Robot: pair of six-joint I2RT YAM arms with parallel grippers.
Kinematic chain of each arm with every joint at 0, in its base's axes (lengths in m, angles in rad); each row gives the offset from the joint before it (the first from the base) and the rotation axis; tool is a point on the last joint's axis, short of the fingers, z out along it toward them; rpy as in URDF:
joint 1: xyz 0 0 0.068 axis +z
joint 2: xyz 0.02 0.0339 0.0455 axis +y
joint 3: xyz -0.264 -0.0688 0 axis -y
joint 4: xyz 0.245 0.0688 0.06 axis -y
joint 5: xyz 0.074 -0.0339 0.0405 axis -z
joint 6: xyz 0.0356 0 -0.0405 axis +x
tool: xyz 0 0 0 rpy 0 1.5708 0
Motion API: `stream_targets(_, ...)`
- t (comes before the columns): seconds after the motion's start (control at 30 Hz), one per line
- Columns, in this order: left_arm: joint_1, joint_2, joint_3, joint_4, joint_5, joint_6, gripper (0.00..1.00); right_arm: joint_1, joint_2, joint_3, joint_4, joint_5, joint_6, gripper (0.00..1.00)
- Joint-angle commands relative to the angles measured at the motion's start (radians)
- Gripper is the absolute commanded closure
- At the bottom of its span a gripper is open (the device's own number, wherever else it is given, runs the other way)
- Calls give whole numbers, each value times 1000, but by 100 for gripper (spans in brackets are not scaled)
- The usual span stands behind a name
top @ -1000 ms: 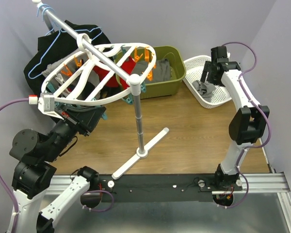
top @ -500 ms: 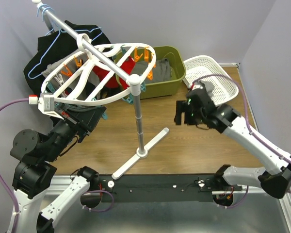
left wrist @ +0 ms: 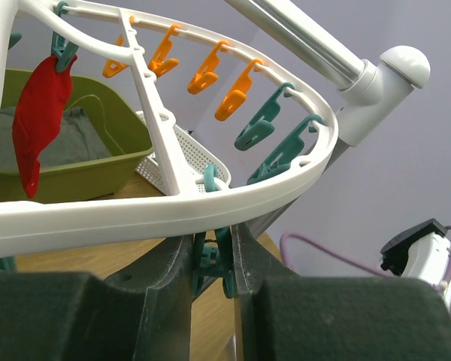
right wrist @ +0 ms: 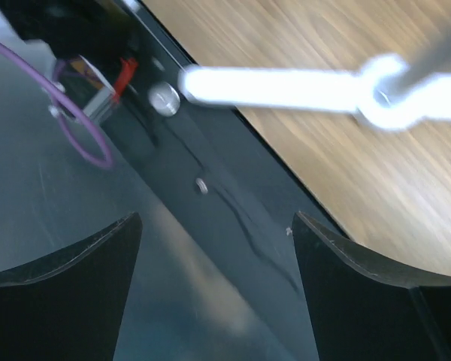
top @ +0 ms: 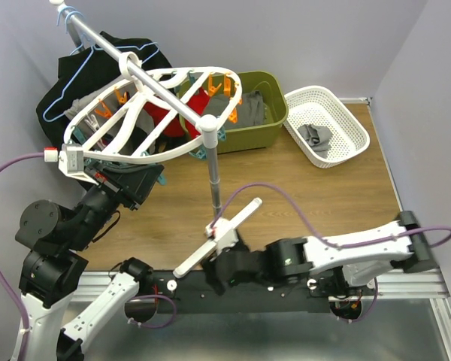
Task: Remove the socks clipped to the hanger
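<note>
Left wrist view sits right under the hanger (left wrist: pixel 173 207), a white plastic oval lattice hung from the arm of a white stand. A red sock (left wrist: pixel 37 113) dangles from a teal clip on the far side of the rim. Orange pegs (left wrist: pixel 203 71) and more teal ones hang empty along the curve beside it. The left hand (left wrist: pixel 213 244) reaches up from below the near rim, closed to a narrow gap on a teal peg (left wrist: pixel 214 267) that hangs from it, with a dark finger pressed to each side of the peg.

From the top external camera the hanger (top: pixel 146 113) hangs at the back left, above the left hand (top: pixel 152 173), and the red sock (top: pixel 199 101) shows through the lattice. Darker cloth under the frame is too hidden to make out. Just behind it stands an olive-green bin (top: pixel 274 113) holding grey cloth. To the right of the bin is a white basket (top: pixel 346 120) with a grey sock (top: pixel 316 137) lying in it. A black garment (top: pixel 68 86) on a thin light-blue wire hanger (top: pixel 59 101) hangs at the far left.

The stand's pole (top: pixel 215 184) rises from a white foot (top: pixel 218 239) on the wooden surface (top: pixel 316 195). The right arm lies low along the near edge. The right hand (top: pixel 222 274) is just beside that foot, over the black base rail (top: pixel 286 297). Its wrist picture is blurred, but the right hand (right wrist: pixel 214 218) gapes wide with nothing between its fingers.
</note>
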Motion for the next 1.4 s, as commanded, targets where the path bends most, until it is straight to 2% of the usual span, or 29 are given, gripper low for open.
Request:
stream_targets(0.0, -2, -14, 13, 0, -9, -14, 100, 33, 145, 91, 354, 164, -199, 10)
stream_targets(0.2, -2, -23, 14, -3, 2, -43, 100, 32, 260, 174, 670, 357, -483, 5)
stream_targets(0.3, -2, -23, 21, -3, 25, -58, 100, 30, 330, 194, 860, 373, -665, 3)
stream_targets(0.37, -2, -25, 19, 1, 33, -75, 100, 11, 366, 221, 969, 383, -732, 1)
stream_targets(0.47, -2, -36, -1, 24, 48, -119, 100, -37, 432, 255, 1051, 350, -746, 1)
stream_targets(0.6, -2, -45, -5, 30, 48, -136, 100, -69, 509, 296, 1184, 310, -867, 0)
stream_targets(0.77, -2, -34, 11, 32, 53, -149, 100, -118, 614, 329, 1327, 336, -925, 0)
stream_targets(0.9, -3, -34, 16, 27, 53, -150, 100, -140, 679, 381, 1349, 275, -970, 0)
stream_targets(1.1, -2, -31, 8, 35, 74, -160, 100, -160, 746, 471, 1346, 287, -968, 1)
stream_targets(1.37, -2, -31, -8, 52, 97, -181, 100, -181, 815, 557, 1316, 255, -993, 10)
